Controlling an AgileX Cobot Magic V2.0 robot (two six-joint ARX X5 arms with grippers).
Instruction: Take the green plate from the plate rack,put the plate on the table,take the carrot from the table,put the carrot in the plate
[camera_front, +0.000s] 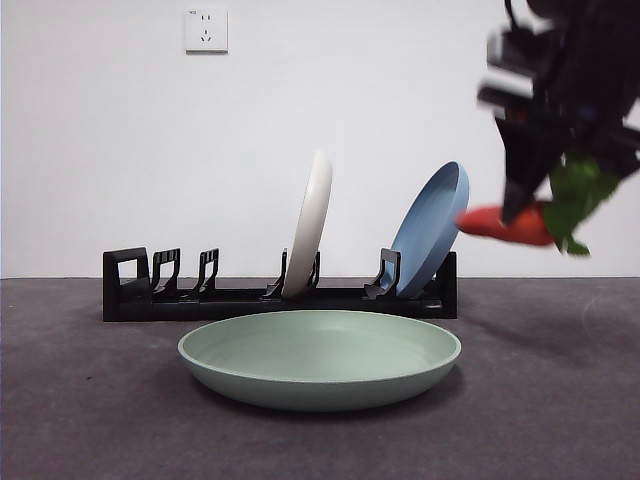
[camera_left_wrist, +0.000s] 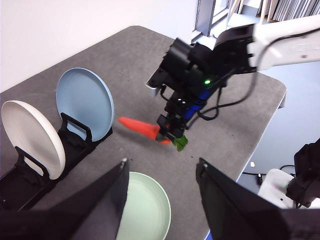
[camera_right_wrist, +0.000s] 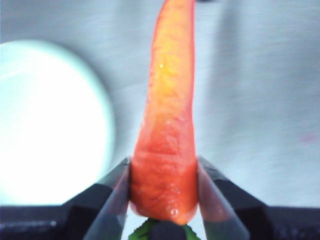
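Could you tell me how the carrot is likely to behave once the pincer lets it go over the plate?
The carrot looks stiff: it juts out level from the right pincer without sagging. Its round, tapered body may roll in a curve. The green plate's raised rim would probably stop it.

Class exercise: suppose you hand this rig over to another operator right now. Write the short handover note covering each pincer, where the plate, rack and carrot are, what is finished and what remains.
Right pincer: shut on the carrot, held in the air near its leafy end, tip toward the rack, off to the side of the green plate.
Left pincer: open, holding nothing, above the green plate.
Green plate: flat on the table, in front of the plate rack.
Rack holds the cream-white plate and the light blue plate.
Done: plate out and set down, carrot picked up.
Left: carry the carrot over the plate and release it.
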